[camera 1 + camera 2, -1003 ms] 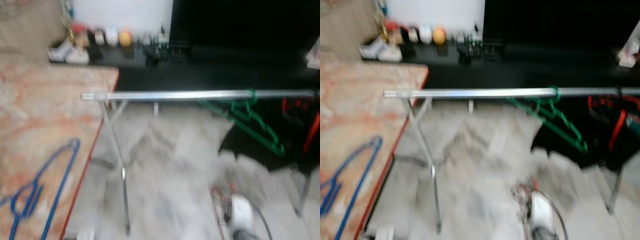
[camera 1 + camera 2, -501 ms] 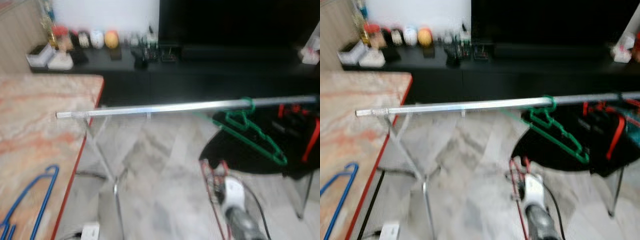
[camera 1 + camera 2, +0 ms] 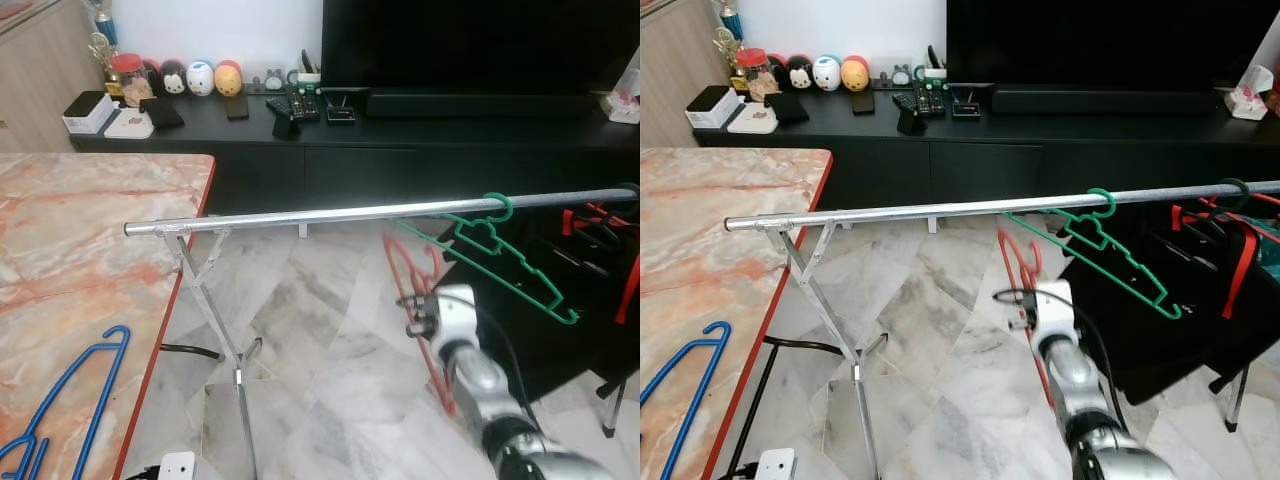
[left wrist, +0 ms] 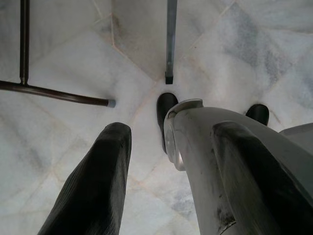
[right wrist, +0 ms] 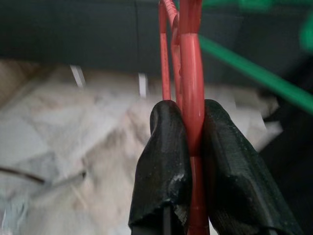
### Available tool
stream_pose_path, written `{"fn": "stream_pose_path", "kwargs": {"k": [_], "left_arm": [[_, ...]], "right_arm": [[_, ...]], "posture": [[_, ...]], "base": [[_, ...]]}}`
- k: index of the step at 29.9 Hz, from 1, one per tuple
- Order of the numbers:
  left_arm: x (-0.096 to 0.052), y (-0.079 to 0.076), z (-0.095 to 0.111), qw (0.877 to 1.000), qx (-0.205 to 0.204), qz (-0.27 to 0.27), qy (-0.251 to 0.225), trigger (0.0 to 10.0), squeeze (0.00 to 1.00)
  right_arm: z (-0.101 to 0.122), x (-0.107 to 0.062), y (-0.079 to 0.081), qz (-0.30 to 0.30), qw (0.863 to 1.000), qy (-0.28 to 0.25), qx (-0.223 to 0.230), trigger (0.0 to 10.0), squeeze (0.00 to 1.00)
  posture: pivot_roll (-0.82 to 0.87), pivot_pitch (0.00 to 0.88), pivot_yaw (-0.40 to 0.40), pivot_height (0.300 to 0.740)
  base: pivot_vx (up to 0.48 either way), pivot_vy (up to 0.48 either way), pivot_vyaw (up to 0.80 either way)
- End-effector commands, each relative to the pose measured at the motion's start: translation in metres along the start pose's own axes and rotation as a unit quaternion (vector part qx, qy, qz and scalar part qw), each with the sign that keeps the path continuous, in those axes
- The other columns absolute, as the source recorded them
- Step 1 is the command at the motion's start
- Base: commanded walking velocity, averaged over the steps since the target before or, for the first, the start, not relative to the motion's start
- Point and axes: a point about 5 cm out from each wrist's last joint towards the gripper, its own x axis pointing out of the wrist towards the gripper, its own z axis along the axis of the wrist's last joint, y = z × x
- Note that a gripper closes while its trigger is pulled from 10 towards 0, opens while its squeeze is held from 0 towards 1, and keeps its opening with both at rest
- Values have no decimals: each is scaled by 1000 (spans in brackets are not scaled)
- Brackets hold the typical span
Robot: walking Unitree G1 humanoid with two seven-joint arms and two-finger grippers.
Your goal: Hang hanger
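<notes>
A silver rail point(image 3: 330, 213) runs across on crossed metal legs point(image 3: 215, 310) planted on the marble-tiled floor point(image 3: 320, 340). A green hanger point(image 3: 500, 255) hooks over the rail towards its right end. To the left, a marble-patterned table point(image 3: 70, 270) with a red edge carries a blue hanger point(image 3: 70, 400) lying flat.

Rail point(image 3: 330, 213) bare from its left end to the green hanger point(image 3: 490, 247); that stretch is free. Right of it, a black hanger hooks over the rail. Cross-braced stand legs point(image 3: 205, 290) and marble worktop point(image 3: 90, 260) block the left.
</notes>
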Motion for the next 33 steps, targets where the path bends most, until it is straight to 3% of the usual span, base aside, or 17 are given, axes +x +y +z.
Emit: {"fn": "stream_pose_path", "kwargs": {"k": [1, 6, 14, 33], "left_arm": [[-2, 1, -11, 1000, -1, 6, 18, 10000, 0], [-2, 2, -10, 1000, -1, 8, 17, 10000, 0], [-2, 2, -11, 1000, 0, 7, 18, 10000, 0], [-2, 0, -10, 1000, -2, 2, 17, 10000, 0]], "right_arm": [[8, 3, 6, 15, 1000, -18, -3, 10000, 0], [29, 13, 17, 36, 998, -52, -8, 10000, 0], [28, 12, 23, 46, 997, -55, -6, 10000, 0], [21, 11, 23, 47, 998, -38, -6, 10000, 0]], "posture": [[15, 76, -23, 740], [15, 75, -22, 740], [16, 73, -21, 740], [15, 71, -25, 740]], "base": [[0, 0, 0], [0, 0, 0], [0, 0, 0], [216, 0, 0]]}}
